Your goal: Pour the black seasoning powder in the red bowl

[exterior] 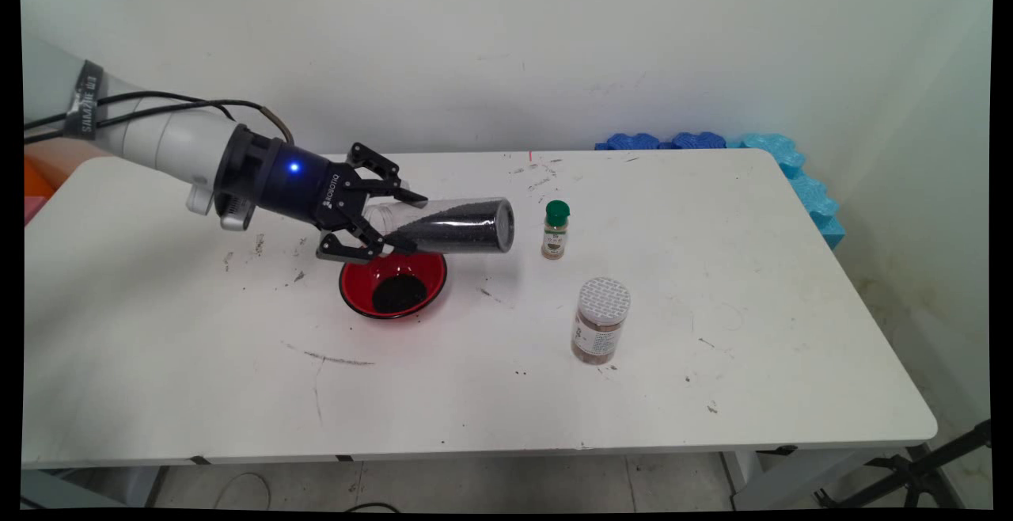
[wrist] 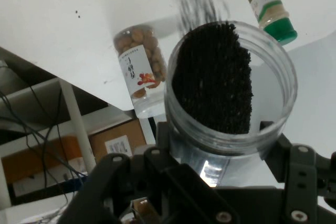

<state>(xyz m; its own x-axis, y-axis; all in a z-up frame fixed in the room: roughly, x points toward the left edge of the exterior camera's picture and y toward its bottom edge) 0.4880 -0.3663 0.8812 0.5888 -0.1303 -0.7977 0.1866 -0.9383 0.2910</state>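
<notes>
My gripper (exterior: 398, 225) is shut on a clear jar (exterior: 455, 226) half full of black seeds, gripping it near its neck. The jar lies almost level in the air, base to the right, just above a red bowl (exterior: 360, 275) that holds a heap of black seeds (exterior: 398, 294). In the hand view the jar's open mouth (wrist: 231, 93) faces the camera with the seeds (wrist: 212, 77) banked to one side, and my gripper (wrist: 218, 140) clasps it from both sides.
A small green-capped spice bottle (exterior: 555, 230) stands just right of the jar's base. A nut jar with a white lid (exterior: 601, 321) stands nearer the front on the white table (exterior: 752, 307). Blue foam pieces (exterior: 795, 173) line the back right corner.
</notes>
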